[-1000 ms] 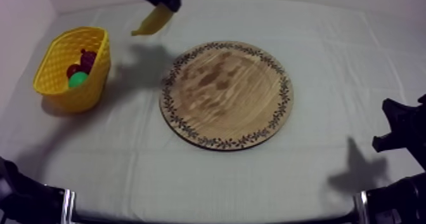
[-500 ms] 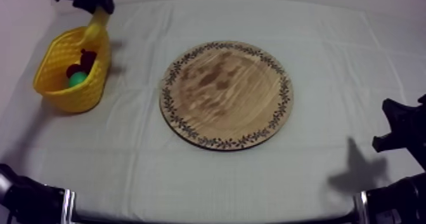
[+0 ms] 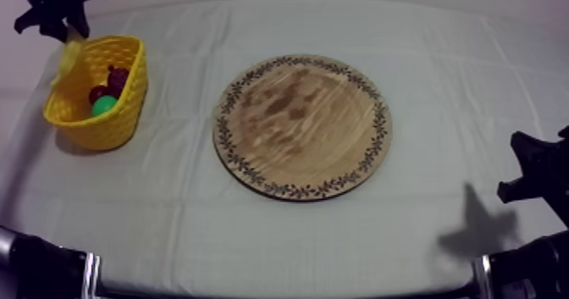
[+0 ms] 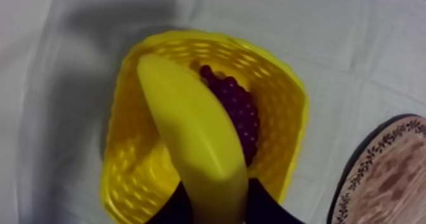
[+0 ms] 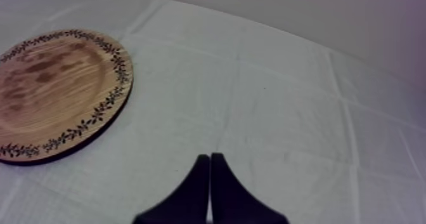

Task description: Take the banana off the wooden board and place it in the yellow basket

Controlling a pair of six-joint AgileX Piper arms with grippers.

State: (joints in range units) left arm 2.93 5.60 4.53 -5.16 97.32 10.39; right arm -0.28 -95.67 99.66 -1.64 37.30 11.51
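Your left gripper [image 3: 61, 23] is clamped on the long yellow toy banana [image 3: 68, 58]. Its two black fingers [image 4: 172, 209] press against either side of the fruit's near end. The banana hangs over the woven yellow plastic basket [image 3: 102, 129], above the basket's far left rim. In the left wrist view its free tip points down towards the basket's mouth. You cannot tell from these views whether the tip touches the rim.

Inside the basket lie a dark purple bunch of grapes [image 4: 241, 109], a round green pear [image 3: 104, 106] and a small red fruit [image 3: 96, 91], all close together.

The round wooden board with the patterned leaf rim [image 3: 301, 126] lies flat to the right of the basket, apart from it. Your right gripper [image 5: 210, 166] sits well apart from the basket, beyond the board. Its fingers are pressed together in a narrow wedge, holding nothing, over the grey-white cloth [image 5: 285, 99].
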